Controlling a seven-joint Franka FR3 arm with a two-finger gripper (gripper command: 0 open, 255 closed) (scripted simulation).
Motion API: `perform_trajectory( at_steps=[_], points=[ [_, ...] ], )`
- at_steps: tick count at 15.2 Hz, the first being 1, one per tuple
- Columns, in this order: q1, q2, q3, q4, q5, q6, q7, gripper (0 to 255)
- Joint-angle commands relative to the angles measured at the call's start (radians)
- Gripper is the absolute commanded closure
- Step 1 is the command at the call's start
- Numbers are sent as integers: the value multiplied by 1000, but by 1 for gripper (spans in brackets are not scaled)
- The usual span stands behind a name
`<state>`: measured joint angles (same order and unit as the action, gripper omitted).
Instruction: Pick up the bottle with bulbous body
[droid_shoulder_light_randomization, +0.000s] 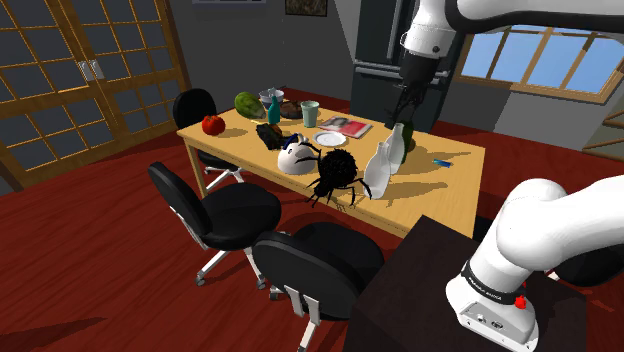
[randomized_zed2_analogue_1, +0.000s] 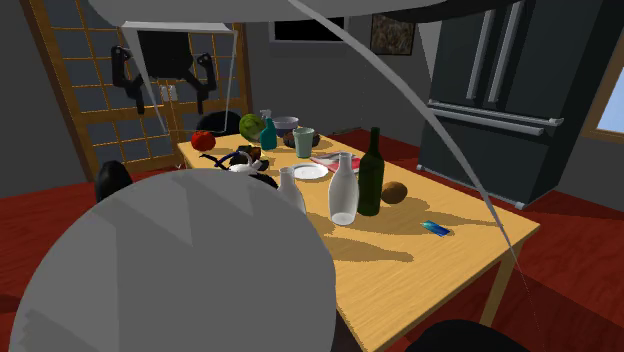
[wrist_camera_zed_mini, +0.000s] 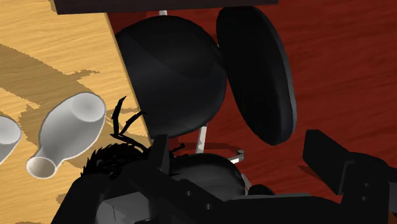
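Black gripper (droid_shoulder_light_randomization: 404, 108), fingers apart, hung high above the wooden table (droid_shoulder_light_randomization: 455, 165), where it risked toppling or seizing the wrong bottle, as the white bulbous bottle (wrist_camera_zed_mini: 67, 130) stood near the edge, crowded by a black spider toy (droid_shoulder_light_randomization: 335, 175), a second white bottle (wrist_camera_zed_mini: 6, 137) and a green bottle (droid_shoulder_light_randomization: 401, 140).

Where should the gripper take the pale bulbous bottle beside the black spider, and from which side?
Probably by the narrow neck, from above. The pale bottle stands upright, its body swells wide lower down, and the black spider crowds its side.
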<state>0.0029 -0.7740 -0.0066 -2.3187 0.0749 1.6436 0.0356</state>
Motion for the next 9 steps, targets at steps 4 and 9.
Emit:
perform_trajectory(
  at_steps=[4, 9],
  points=[
    [-19, 50, -54, -3, -36, 36, -65, 0],
    [-46, 153, -143, 16, -87, 99, -171, 0]
  ],
)
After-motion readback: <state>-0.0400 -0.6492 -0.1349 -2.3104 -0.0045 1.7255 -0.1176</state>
